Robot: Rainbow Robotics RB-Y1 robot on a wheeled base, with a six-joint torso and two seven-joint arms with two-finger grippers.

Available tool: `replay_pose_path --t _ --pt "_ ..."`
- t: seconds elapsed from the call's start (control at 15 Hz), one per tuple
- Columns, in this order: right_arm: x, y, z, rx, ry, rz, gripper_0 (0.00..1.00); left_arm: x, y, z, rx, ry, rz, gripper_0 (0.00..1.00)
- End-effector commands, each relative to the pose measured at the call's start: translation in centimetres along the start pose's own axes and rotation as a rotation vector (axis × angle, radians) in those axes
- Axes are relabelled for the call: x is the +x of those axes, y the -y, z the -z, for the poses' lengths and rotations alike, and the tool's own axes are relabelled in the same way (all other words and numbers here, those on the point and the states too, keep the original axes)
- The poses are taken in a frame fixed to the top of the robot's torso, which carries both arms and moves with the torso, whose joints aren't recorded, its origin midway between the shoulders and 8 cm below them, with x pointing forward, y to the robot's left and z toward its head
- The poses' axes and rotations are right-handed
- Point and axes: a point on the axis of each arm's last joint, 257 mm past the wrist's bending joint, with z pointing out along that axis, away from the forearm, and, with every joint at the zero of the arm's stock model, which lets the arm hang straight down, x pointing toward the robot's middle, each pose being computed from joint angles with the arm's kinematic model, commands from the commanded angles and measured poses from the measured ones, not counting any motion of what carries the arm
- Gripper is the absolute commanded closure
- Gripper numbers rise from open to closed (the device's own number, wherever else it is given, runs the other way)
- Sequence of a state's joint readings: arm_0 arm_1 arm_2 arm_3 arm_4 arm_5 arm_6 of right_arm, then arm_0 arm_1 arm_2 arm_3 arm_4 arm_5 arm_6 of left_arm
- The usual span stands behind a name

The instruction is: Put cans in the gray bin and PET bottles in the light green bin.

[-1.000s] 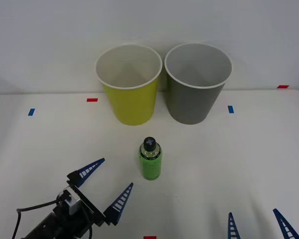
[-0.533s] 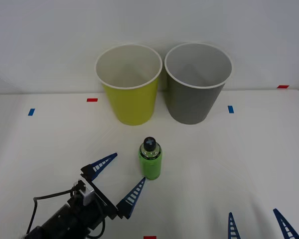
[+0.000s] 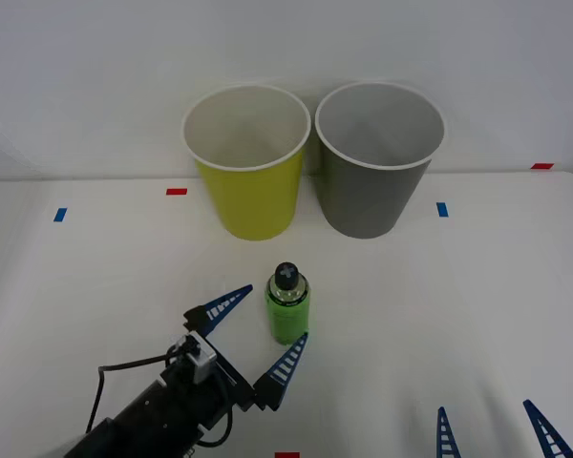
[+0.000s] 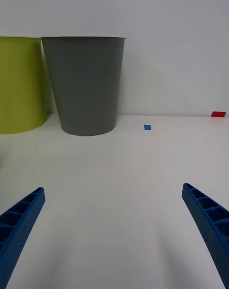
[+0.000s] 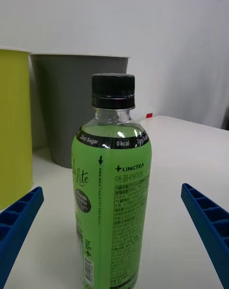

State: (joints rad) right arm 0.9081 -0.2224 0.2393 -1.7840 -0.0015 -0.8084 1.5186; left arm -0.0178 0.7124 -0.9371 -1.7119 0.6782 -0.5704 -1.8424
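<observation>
The PET bottle [image 3: 287,306] stood upright on the white table [image 3: 477,305], in front of the two bins and nearer the light green bin [image 3: 247,162] than the gray bin [image 3: 377,160], which stood side by side at the back. Small, clear, with a black screw cap and a bright green label wrapping most of its body, it looked light and easy to tip; its thin plastic wall would probably give a little under a squeeze, and the glossy label could be slippery. The best hold was judged to be across the labelled middle of the body, below the shoulder, where the sides run straight.

The left gripper [image 3: 259,328] sat well above the table just beside the bottle, its blue ribbed fingers spread wide with the bottle's upper body just ahead of the gap between them; neither finger could be seen touching it. It held nothing. The right gripper [image 3: 497,431] waited near the front edge of the table, well apart from the bottle, its fingers likewise spread and empty.
</observation>
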Motion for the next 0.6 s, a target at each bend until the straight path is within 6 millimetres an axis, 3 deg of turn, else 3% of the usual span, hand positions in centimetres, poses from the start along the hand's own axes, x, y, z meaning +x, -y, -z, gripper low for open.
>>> replay_pose_path --t 0.07,0.47,0.6 --pt "0.0 0.0 0.0 0.0 0.0 0.0 0.0 -0.2 0.3 -1.4 0.011 -0.004 0.001 0.0" --pt "0.0 0.0 0.0 0.0 0.0 0.0 0.0 -0.9 0.7 -3.8 0.028 -0.003 0.016 0.0" --pt "0.0 0.0 0.0 0.0 0.0 0.0 0.0 -0.8 0.8 -3.8 0.027 -0.004 0.014 0.0"
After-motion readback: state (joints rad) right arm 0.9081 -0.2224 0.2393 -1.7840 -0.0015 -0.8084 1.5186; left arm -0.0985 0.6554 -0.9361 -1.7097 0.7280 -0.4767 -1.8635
